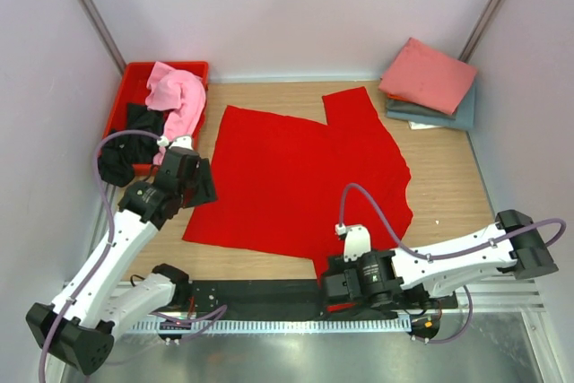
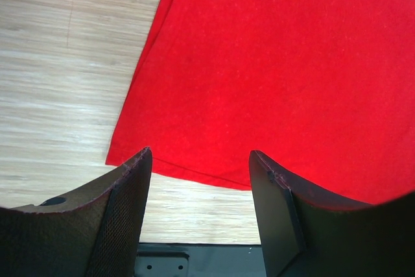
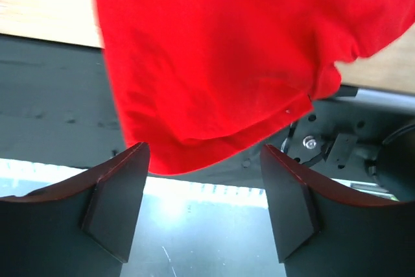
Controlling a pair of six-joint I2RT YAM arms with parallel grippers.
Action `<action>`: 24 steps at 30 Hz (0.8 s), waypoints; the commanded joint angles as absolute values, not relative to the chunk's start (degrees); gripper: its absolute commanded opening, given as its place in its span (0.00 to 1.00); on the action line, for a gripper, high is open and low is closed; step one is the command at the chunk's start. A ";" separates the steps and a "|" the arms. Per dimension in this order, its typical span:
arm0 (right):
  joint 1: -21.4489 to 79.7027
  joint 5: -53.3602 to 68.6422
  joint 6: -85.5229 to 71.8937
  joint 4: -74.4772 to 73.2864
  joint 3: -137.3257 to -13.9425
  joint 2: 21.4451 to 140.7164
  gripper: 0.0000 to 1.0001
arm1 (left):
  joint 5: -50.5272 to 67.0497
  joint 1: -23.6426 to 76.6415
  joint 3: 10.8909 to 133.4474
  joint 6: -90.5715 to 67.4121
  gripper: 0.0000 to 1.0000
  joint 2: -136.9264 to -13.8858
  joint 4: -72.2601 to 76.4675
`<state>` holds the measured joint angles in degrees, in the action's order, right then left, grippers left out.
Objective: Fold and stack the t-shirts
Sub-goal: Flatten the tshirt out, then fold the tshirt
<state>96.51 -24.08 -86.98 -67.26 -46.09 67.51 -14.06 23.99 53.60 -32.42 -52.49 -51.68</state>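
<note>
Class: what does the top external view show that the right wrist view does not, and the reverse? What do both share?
Only the top view: the red crate holding the light pink t-shirt and black t-shirt, the salmon pink t-shirt folded on the grey-blue t-shirt, the left pincer. Only the wrist view: the inner faces of the right pincer, held apart, and a screw beside the drooping cloth. Both: the bright red t-shirt, the wooden table.

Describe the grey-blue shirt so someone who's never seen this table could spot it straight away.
Look to the far right corner of the wooden table, where folded shirts are stacked. The grey-blue t-shirt lies at the bottom, only its edges showing beneath the salmon pink t-shirt. It is the one dull, cool-coloured cloth there.
</note>
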 commanded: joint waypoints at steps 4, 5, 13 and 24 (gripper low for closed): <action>97.03 -22.58 -95.36 -63.38 -36.58 56.26 0.72 | -13.54 24.08 52.82 -32.43 0.63 -51.06 -48.87; 96.86 -22.76 -95.71 -62.85 -35.69 55.21 0.72 | -13.62 24.08 52.74 -32.43 0.63 -51.41 -48.69; 94.39 -18.90 -92.55 -48.71 -27.25 59.91 0.71 | -13.36 24.08 52.82 -32.52 0.63 -52.38 -48.95; 94.31 -25.74 -91.84 -64.22 -37.43 63.72 0.01 | -14.61 23.99 51.17 -45.42 0.60 -53.28 -53.19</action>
